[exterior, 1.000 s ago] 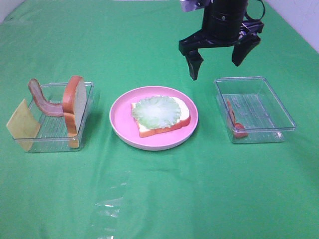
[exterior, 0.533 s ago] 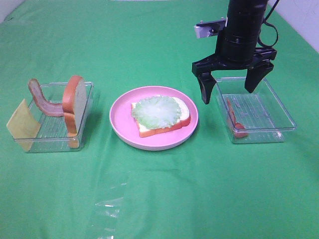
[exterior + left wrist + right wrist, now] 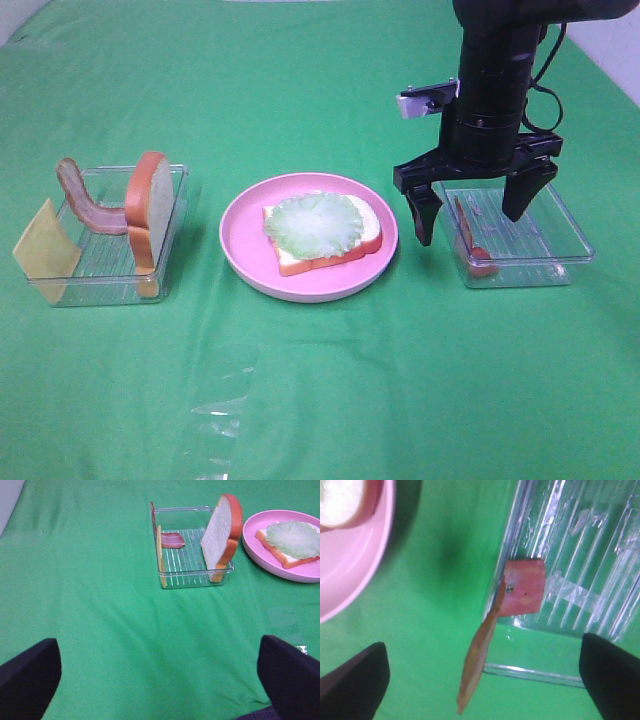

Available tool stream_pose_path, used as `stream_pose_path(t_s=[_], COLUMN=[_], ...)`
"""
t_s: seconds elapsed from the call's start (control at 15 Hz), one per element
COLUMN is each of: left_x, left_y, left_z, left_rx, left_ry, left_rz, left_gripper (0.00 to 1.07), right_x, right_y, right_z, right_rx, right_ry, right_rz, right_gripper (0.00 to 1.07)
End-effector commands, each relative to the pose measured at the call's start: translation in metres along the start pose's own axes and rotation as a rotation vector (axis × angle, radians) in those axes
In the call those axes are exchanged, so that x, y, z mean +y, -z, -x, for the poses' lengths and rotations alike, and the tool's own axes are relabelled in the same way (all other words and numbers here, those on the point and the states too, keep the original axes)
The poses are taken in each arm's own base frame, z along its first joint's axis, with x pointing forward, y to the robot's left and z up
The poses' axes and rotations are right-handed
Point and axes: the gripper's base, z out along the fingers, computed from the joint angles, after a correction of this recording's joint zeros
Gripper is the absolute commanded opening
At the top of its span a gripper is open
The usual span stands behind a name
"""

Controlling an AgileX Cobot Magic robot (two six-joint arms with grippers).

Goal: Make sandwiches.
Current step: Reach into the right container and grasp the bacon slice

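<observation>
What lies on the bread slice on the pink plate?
A pale green lettuce leaf covers most of the bread slice; only its edges show. The bread's middle is covered.

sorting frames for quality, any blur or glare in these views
Exterior high: sharp, evenly lit, a glossy patch on the cloth up front. Left wrist: left tray crisp, the dark fingers soft at the corners. Right wrist: blurred throughout, bacon fuzzy, glare streaks on the right tray ribs.
</observation>
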Motion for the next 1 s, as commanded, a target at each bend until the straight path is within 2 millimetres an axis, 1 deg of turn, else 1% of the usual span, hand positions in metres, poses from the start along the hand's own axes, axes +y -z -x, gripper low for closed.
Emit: stream_pose_path(t_s=[0.07, 0.4, 0.6, 0.73, 0.8, 0.87, 0.93, 1.0], left_x=[0.0001, 0.0001, 0.0001, 0.0001, 0.0001, 0.0001, 0.0001, 0.0001], left_y=[-0.0011, -0.0011, -0.0011, -0.0011, -0.0011, -0.0011, -0.0011, -0.0011], left_z=[-0.0005, -0.0005, -0.0005, -0.0005, -0.0005, -0.0005, -0.0005, -0.0005], left_rx=[0.000, 0.000, 0.000, 0.000, 0.000, 0.000, 0.000, 0.000], left_ry=[0.003, 0.003, 0.003, 0.003, 0.003, 0.003, 0.003, 0.003], left_rz=[-0.005, -0.005, -0.005, -0.005, -0.005, -0.005, -0.005, -0.005], left_gripper=[1.00, 1.00, 1.00, 1.00, 1.00, 1.00, 1.00, 1.00], right_x=[-0.0003, -0.0010, -0.0018, -0.0017, -0.0016, -0.0015, -0.0011, 0.0000], right_y=[0.0017, 0.0017, 0.0010, 0.0006, -0.0006, -0.0026, -0.0043, -0.0043], right_z=[0.0026, 0.0030, 0.0037, 0.0047, 0.0049, 0.0043, 0.0029, 0.0028], right_rx=[-0.051, -0.056, -0.060, -0.069, -0.065, -0.049, -0.025, -0.024], right_ry=[-0.034, -0.031, -0.028, -0.027, -0.027, -0.026, -0.028, -0.032], right_rz=[0.001, -0.007, -0.016, -0.016, -0.017, -0.018, -0.016, -0.004], right_gripper=[0.99, 0.97, 0.86, 0.81, 0.76, 0.60, 0.39, 0.27])
